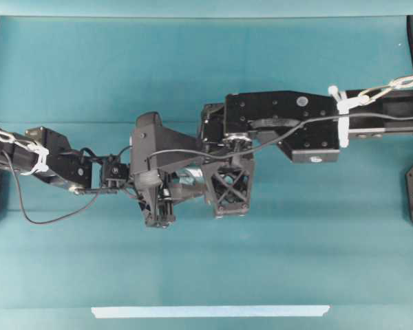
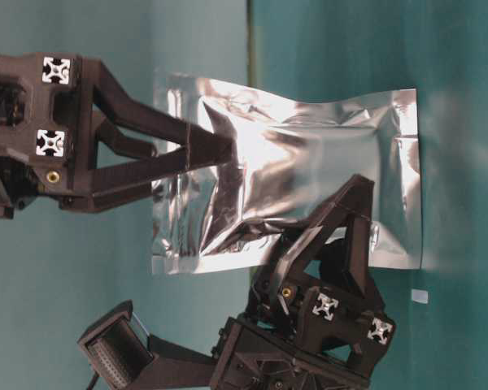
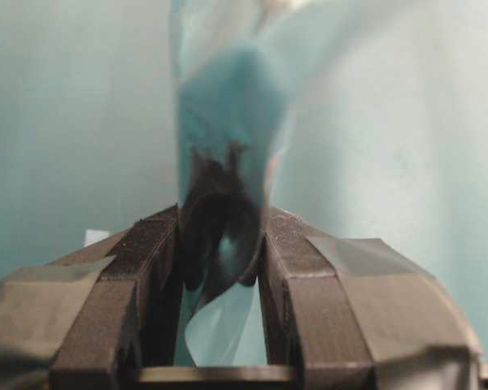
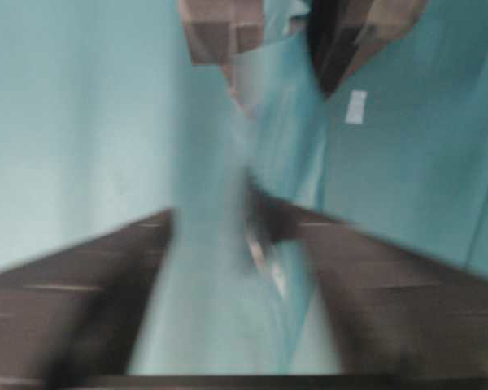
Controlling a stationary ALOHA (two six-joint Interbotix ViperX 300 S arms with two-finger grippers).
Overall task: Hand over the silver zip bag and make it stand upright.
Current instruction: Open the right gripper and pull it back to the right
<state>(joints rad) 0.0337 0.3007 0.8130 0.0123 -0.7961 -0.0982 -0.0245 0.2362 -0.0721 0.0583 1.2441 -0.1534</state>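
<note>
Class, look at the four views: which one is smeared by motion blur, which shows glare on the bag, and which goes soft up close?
Right wrist view: smeared in the foreground, fingers and silver bag streaky. Table-level view: sharp, with bright glare patches and dark reflections on the crinkled silver bag. Left wrist view: the nearest finger parts are soft. Overhead view: evenly lit, crisp.

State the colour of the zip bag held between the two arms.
Shiny, crinkled silver foil: the silver zip bag shows best in the table-level view.
</note>
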